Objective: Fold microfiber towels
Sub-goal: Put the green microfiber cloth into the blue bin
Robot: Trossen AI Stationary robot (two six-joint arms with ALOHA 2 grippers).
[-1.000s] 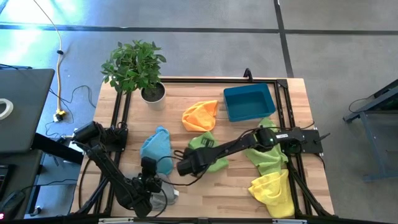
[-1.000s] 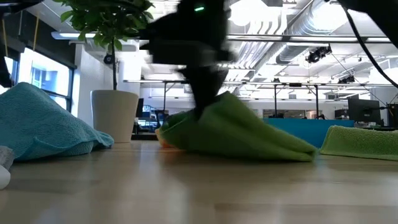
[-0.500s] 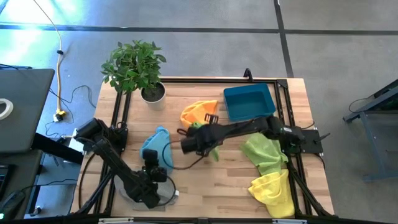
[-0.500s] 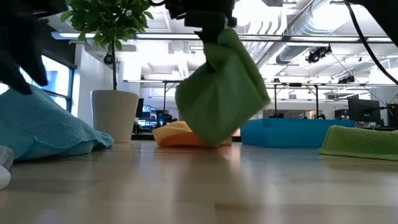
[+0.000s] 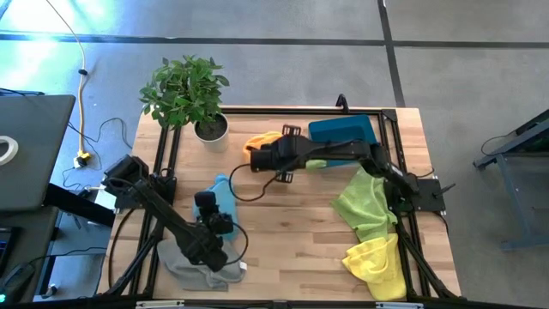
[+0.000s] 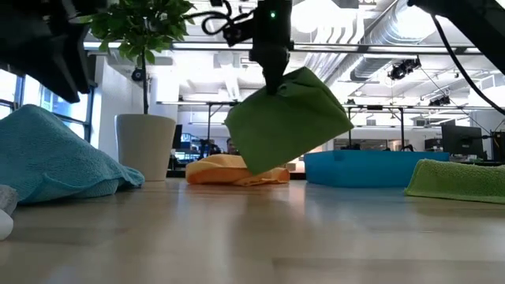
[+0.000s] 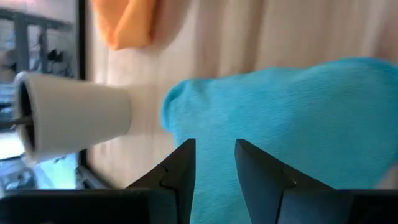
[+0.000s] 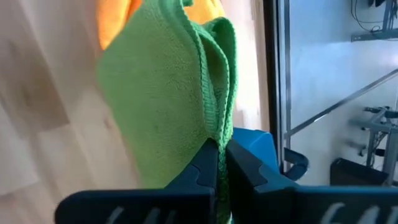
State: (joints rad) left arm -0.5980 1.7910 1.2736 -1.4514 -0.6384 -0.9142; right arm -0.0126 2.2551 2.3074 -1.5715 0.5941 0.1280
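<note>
My right gripper [image 6: 273, 81] is shut on the green towel [image 6: 288, 126], high above the table's far middle. It hangs between the orange towel [image 5: 260, 140] and the blue bin [image 5: 343, 137]. In the high view the arm hides most of the green towel [image 5: 317, 163]. My left gripper [image 7: 212, 155] is open and empty above the light blue towel [image 5: 221, 190], which lies heaped on the table. The grey towel [image 5: 184, 257] lies flat at the near left. The lime green towel [image 5: 364, 206] and the yellow towel [image 5: 377, 262] lie at the right. My right gripper pinches a bunched top corner of the green towel [image 8: 214, 134] between its two fingers, with several layers and stitched edges gathered there. The fingers come from above, pointing down. The towel hangs below them, tilted and slack, clear of the table and of the orange towel.
A potted plant [image 5: 210, 129] stands at the far left, its white pot [image 7: 74, 115] just beyond the light blue towel. The blue bin stands at the far right. Black frame rails [image 5: 167, 163] run along the table's sides. Bare wood [image 5: 292, 240] lies in the middle and near part.
My right gripper has lifted the green towel off the table's middle and carried it toward the far edge; the towel now hangs clear beside the orange towel. My left gripper has moved from over the grey towel toward the far edge, over the light blue towel.
</note>
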